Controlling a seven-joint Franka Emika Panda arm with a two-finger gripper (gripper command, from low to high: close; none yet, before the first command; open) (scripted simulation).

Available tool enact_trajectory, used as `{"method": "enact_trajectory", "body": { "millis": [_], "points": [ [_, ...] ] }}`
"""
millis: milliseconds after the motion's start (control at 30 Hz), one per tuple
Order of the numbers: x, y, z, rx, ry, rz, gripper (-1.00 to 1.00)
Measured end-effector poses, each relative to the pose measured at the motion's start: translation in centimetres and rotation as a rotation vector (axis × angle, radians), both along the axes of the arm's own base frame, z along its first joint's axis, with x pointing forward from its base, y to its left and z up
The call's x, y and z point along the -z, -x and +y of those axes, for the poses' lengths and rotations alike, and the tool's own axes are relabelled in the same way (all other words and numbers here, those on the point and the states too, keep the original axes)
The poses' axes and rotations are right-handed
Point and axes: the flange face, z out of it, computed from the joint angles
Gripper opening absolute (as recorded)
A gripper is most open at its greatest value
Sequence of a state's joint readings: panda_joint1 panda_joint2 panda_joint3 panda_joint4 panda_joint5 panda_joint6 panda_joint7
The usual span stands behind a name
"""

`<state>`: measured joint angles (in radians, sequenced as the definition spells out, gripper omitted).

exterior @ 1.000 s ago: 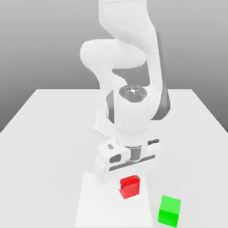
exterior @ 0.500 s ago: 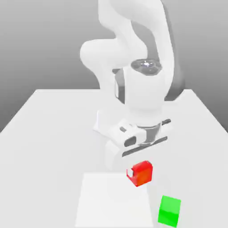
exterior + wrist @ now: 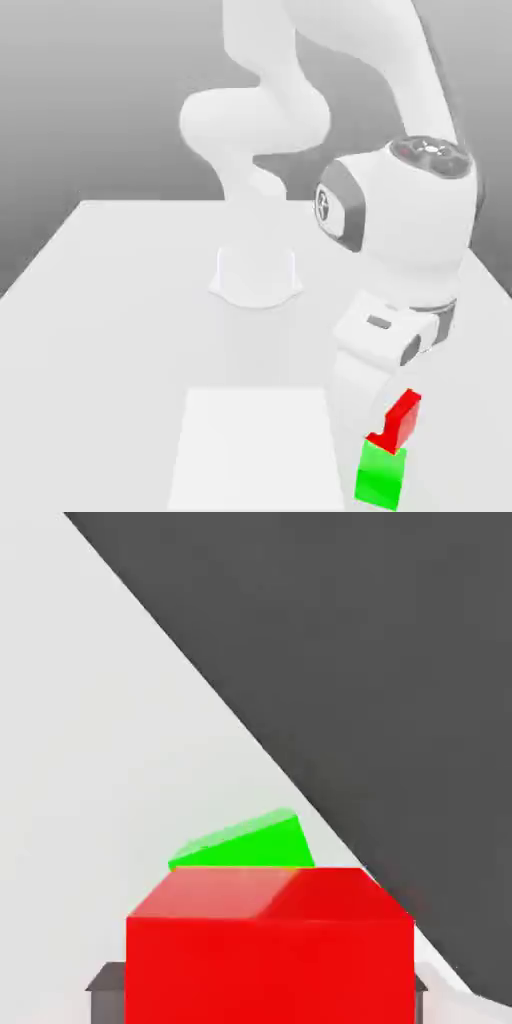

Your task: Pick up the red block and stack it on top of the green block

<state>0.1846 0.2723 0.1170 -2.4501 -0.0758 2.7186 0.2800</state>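
Your table is a plain white slab under a grey backdrop, with a paler square patch near its front edge. The white arm loops up from its round base at the middle of the table and bends down toward the exterior view's right, its wrist hanging over the front right corner.

At the end of it, the gripper points down and its jaws are closed tight on the red block, which you can see carried tilted in the air. In the hand view the red block sits gripped close in front of the camera, with dark finger pads pressed against its sides.

The green block rests flat on the table at the front right, just right of the pale patch. The red block hangs directly above it, its lowest corner at or just over the green top; you cannot tell whether they touch.
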Motion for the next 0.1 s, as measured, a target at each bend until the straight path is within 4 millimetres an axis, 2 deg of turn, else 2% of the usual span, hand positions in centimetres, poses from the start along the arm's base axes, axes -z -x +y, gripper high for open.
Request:
{"method": "enact_trajectory", "body": {
  "millis": [33,100],
  "points": [
    [0.73,0.04,-0.01,0.000,0.000,0.000,1.00],
    [0.73,0.04,-0.01,0.000,0.000,0.000,1.00]
  ]
}}
